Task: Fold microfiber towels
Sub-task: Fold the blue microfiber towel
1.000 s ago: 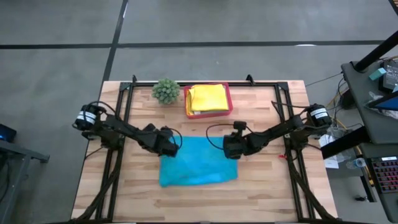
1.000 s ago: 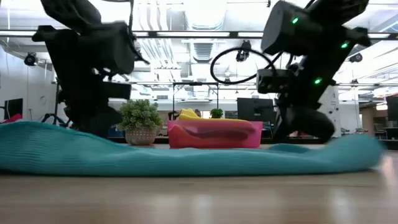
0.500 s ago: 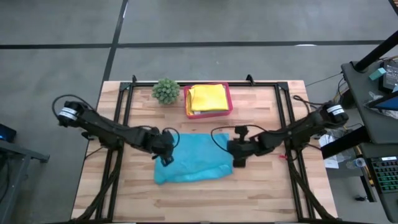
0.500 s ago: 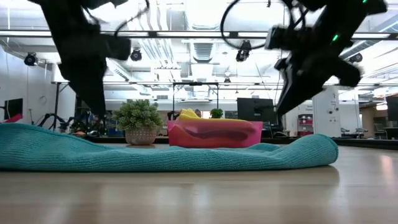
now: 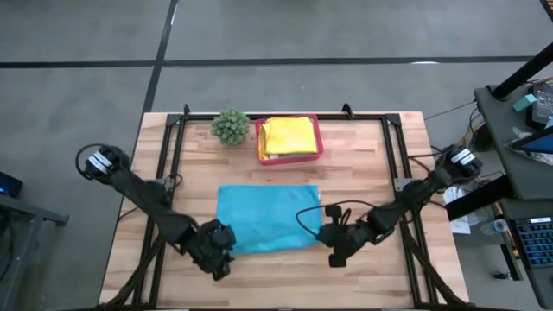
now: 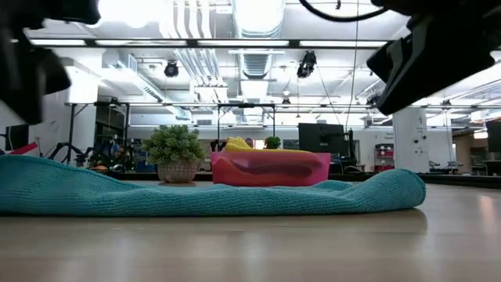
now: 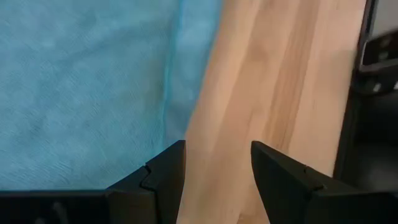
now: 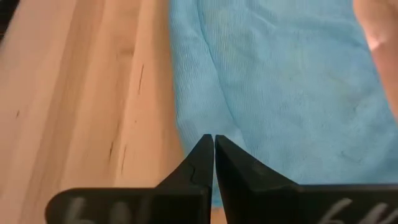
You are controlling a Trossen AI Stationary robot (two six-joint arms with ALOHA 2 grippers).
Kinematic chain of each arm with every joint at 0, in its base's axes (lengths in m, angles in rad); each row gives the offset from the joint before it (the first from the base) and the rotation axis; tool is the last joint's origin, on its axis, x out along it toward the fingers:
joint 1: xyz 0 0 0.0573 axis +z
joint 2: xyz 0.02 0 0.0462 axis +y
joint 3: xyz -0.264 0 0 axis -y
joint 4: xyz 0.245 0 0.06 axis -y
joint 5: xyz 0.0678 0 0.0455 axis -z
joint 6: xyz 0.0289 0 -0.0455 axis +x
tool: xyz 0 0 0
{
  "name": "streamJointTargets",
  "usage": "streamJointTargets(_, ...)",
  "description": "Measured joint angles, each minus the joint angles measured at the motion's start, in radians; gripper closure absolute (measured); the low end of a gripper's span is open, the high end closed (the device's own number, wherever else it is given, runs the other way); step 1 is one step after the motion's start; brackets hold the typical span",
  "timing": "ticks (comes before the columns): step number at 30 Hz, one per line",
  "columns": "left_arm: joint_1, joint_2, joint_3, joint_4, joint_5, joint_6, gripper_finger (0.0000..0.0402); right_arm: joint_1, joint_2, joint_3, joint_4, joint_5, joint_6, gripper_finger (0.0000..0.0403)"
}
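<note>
A teal blue towel (image 5: 268, 218) lies flat on the middle of the wooden table as a neat rectangle; in the low view the towel (image 6: 211, 196) is a long low band. My left gripper (image 5: 222, 261) hangs open above bare wood just off the towel's near left corner. In the left wrist view the gripper (image 7: 217, 163) has only wood between its fingers and the towel's edge (image 7: 171, 93) beside them. My right gripper (image 5: 333, 257) is shut and hangs off the near right corner; the right wrist view shows it (image 8: 213, 146) empty, with the towel (image 8: 280, 93) beyond.
A pink tray (image 5: 289, 138) holding yellow towels (image 5: 289, 135) stands at the far middle of the table. A small green plant (image 5: 230, 126) stands to its left. Black frame rails (image 5: 169, 164) run along both sides. Bare wood lies between the towel and the near edge.
Both grippers have swung away from the towel's far corners toward the table's near edge, rising and tipping up, and now hang off its near corners. The towel, rumpled a second ago, has shifted slightly toward the table's left and now lies as a flat rectangle.
</note>
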Motion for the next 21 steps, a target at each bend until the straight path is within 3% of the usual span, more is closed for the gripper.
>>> streamJointTargets(5, -0.022, 0.044, 0.013, -0.071, -0.052, 0.037, 0.0235, 0.001, 0.048, 0.000, 0.026, 0.003, 0.013, 0.0366)
streamJointTargets(10, -0.021, 0.064, -0.002, -0.158, -0.061, 0.060, 0.0235, -0.001, 0.088, 0.000, 0.085, 0.003, 0.013, 0.0313)
streamJointTargets(21, -0.025, 0.129, -0.008, -0.020, -0.050, 0.053, 0.0235, -0.028, 0.166, 0.000, 0.087, 0.001, 0.126, 0.0194)
